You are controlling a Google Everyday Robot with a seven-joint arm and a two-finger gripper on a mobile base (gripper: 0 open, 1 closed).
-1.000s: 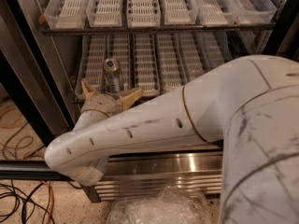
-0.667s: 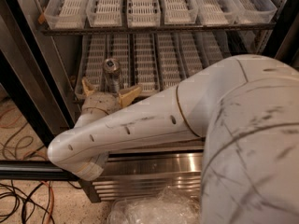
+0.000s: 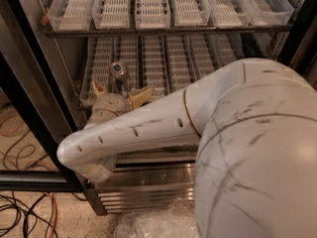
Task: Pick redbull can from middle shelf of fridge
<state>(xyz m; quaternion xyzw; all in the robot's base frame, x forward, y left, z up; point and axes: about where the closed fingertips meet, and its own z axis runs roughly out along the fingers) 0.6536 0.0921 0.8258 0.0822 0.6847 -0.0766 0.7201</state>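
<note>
Silver and slim, the redbull can (image 3: 118, 72) is standing upright in one of the slotted plastic lane trays of the middle shelf (image 3: 178, 58), its shiny top and pull tab facing you. You are looking down past the white arm (image 3: 148, 128), which is reaching from the right of the can and filling most of the view below it. The gripper (image 3: 122, 87) is sitting just in front of the can, on your side of it, with its tan fingers (image 3: 141, 94) spread wide apart, one tip to the left of the can and one to the right. The jaws are standing released, gripping nothing; the can is showing between the two tips, and you cannot tell whether either finger is touching it. Above the can, the upper shelf (image 3: 153, 4) is carrying its own row of clear-white trays. Below the can and the arm, the stainless steel base of the fridge (image 3: 148, 180) is catching the light. Left of the can, the black door frame (image 3: 29, 113) is running diagonally down, and dark cables (image 3: 25, 212) are lying on the floor beyond it. Crumpled clear plastic (image 3: 148, 224) is lying well below the can, in front of the base.
</note>
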